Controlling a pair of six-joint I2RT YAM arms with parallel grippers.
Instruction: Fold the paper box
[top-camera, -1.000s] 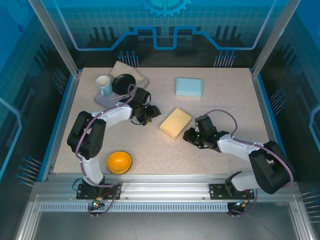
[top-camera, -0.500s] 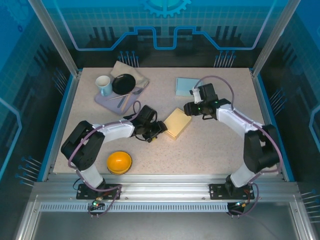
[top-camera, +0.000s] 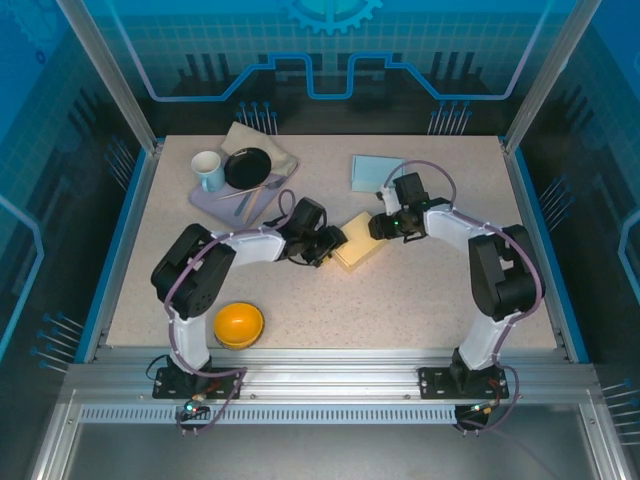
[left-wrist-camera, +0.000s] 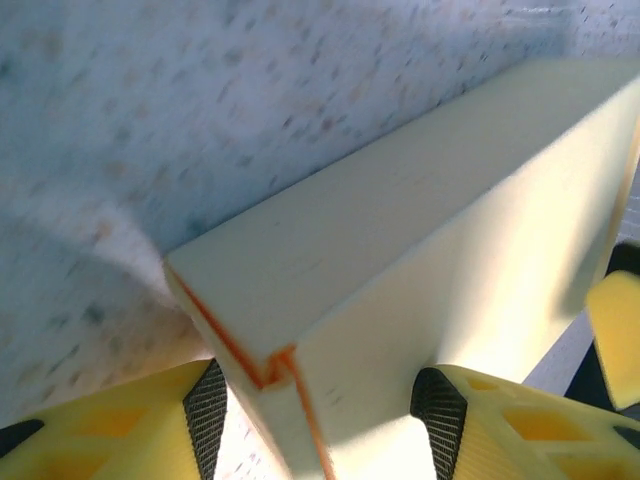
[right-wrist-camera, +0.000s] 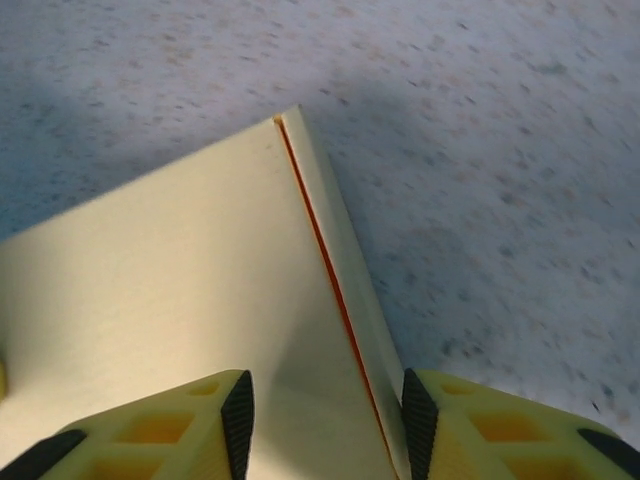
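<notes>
Item: paper box (top-camera: 358, 245), pale yellow, closed and lying flat near the middle of the desk (top-camera: 440, 300), its long axis on a diagonal from near-left to far-right. Left tool (top-camera: 328, 247): at the box's near-left end. In the left wrist view the tool (left-wrist-camera: 320, 410) stands with jaws parted, straddling an orange-edged corner of the box (left-wrist-camera: 420, 250), and a strip of desk shows between one pad and the box, so it is released and not clamping. Right tool (top-camera: 380, 226): at the box's far-right end. In the right wrist view the tool (right-wrist-camera: 322, 415) is likewise released, jaws apart above the top face of the box (right-wrist-camera: 150, 300), with the orange seam running between them. Bearing: the box lies directly between the two tools, one at each end of the long axis and about equally near, so any fold or press would likely act along that diagonal. Change: a second ago the left tool stood well off to the box's left and the right tool off its near-right side. Half a second ago the right tool was beyond the box's far end. Both have since closed in on the ends, and the box has barely shifted.
</notes>
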